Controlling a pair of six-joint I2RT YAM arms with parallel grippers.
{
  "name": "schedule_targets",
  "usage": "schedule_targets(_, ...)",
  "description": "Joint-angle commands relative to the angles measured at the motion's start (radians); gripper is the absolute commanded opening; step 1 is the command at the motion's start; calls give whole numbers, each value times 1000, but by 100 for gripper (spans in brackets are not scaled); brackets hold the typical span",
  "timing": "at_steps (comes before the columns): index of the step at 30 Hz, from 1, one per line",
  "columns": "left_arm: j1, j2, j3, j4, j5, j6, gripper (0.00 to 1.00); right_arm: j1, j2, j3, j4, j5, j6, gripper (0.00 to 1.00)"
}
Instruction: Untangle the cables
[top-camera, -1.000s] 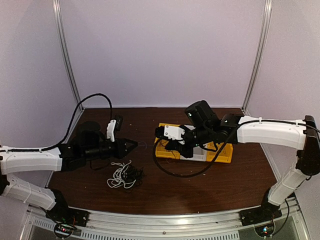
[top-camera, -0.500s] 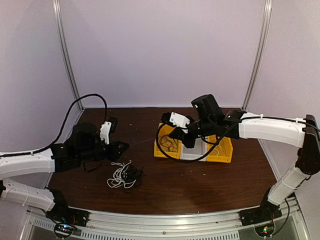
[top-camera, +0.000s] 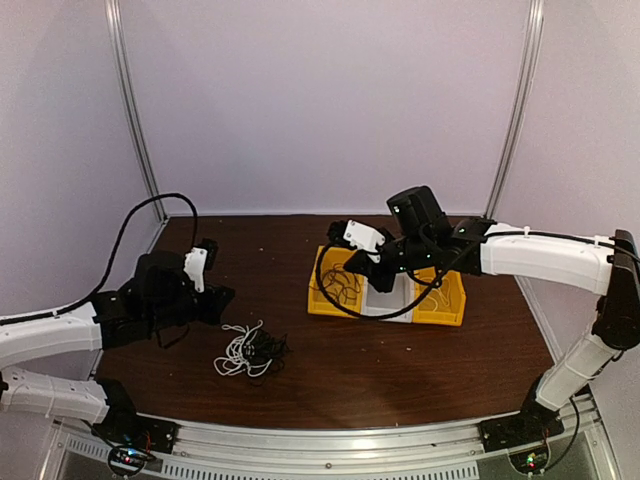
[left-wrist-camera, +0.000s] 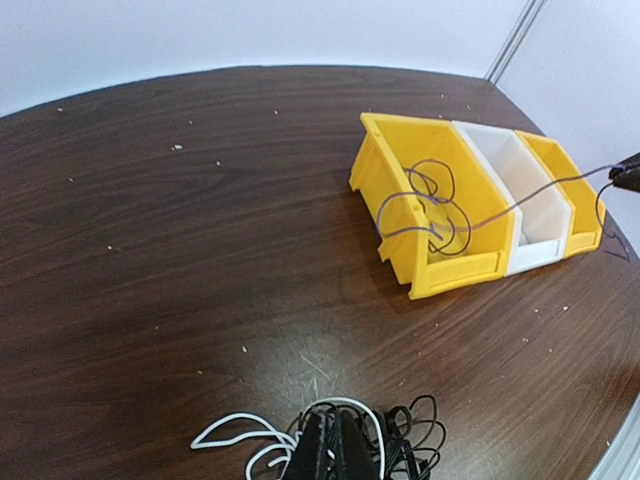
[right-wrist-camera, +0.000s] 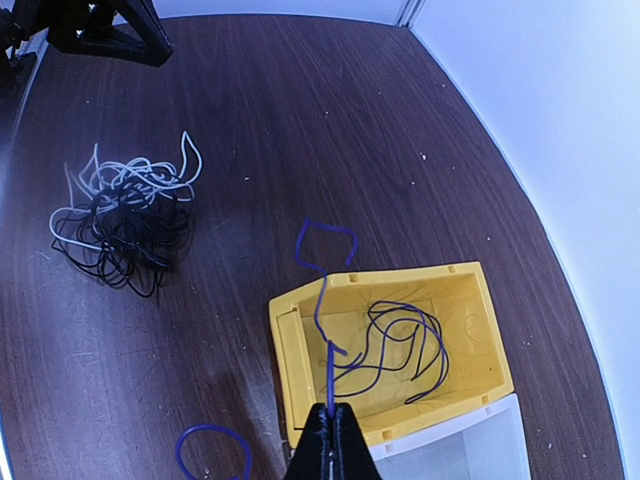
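Note:
A thin purple cable (right-wrist-camera: 322, 290) hangs above the left yellow bin (right-wrist-camera: 283, 372), with other cables coiled inside. My right gripper (right-wrist-camera: 330, 412) is shut on this cable just above the bin (top-camera: 322, 300); in the top view the gripper (top-camera: 353, 271) hangs over it. A tangle of white and black cables (top-camera: 250, 350) lies on the table. My left gripper (left-wrist-camera: 335, 425) is shut with nothing seen between its fingers, and the tangle (left-wrist-camera: 400, 445) shows under its tip. In the top view this gripper (top-camera: 227, 296) is up and left of the tangle.
A white bin (left-wrist-camera: 520, 200) and a second yellow bin (top-camera: 445, 303) stand in a row to the right of the first. The right arm's own black cable (top-camera: 330, 300) hangs in a loop over the bins. A blue loop (right-wrist-camera: 212, 450) shows low in the right wrist view.
The left arm has drawn back to the left, away from the bins. The right gripper has moved right and back over the left yellow bin.

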Motion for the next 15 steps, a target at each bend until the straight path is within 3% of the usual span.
schedule_targets(1, 16, -61, 13, -6, -54, 24, 2, -11, -20, 35, -19, 19, 5, 0)
schedule_targets(8, 16, -83, -10, 56, -26, -11, 5, -18, -20, 65, -20, 36, -6, 0)
schedule_targets(11, 16, -93, -11, 60, -6, -28, 16, -21, -2, 125, -53, 58, -20, 0)
schedule_targets(15, 16, -101, 55, 32, -26, 20, 41, -34, 20, 183, -98, 109, -59, 0)
